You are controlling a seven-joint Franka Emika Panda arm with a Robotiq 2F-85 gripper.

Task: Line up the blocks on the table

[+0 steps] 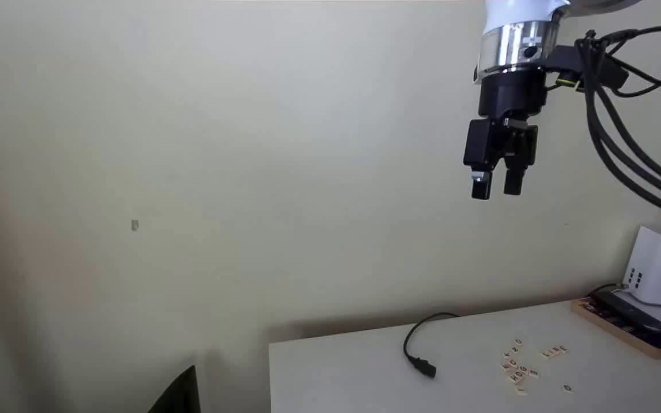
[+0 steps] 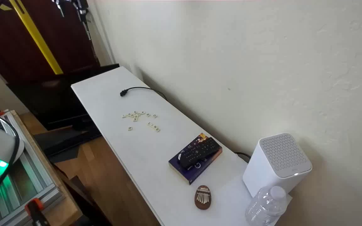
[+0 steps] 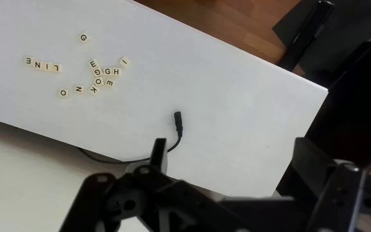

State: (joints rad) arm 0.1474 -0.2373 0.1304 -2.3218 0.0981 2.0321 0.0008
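My empty claw (image 1: 497, 191) spread wide, I'd pinch the block (image 3: 83, 37) nearest the desk's (image 3: 237, 103) outer long edge by opposite sides, expecting it light, stiff, slick.

Sm. sq. cream letter tiles (image 3: 116, 71), blk-lettered. Flat off-wht worktop (image 3: 237, 112). Two-fingered blk pincer (image 1: 497, 188). Thin blk cable (image 3: 178, 121). Oval brn kalimba (image 2: 203, 197), pale-tined. Boxy wht plastic unit (image 2: 261, 174), grey & dot-patterned up top. Rect. dk blue-purple book (image 2: 196, 170), part orange.

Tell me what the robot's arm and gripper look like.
The arm is white, ending in a shiny silver collar. The gripper is black, with two blocky dark fingers, one showing a silvery patch. Black cables curve alongside.
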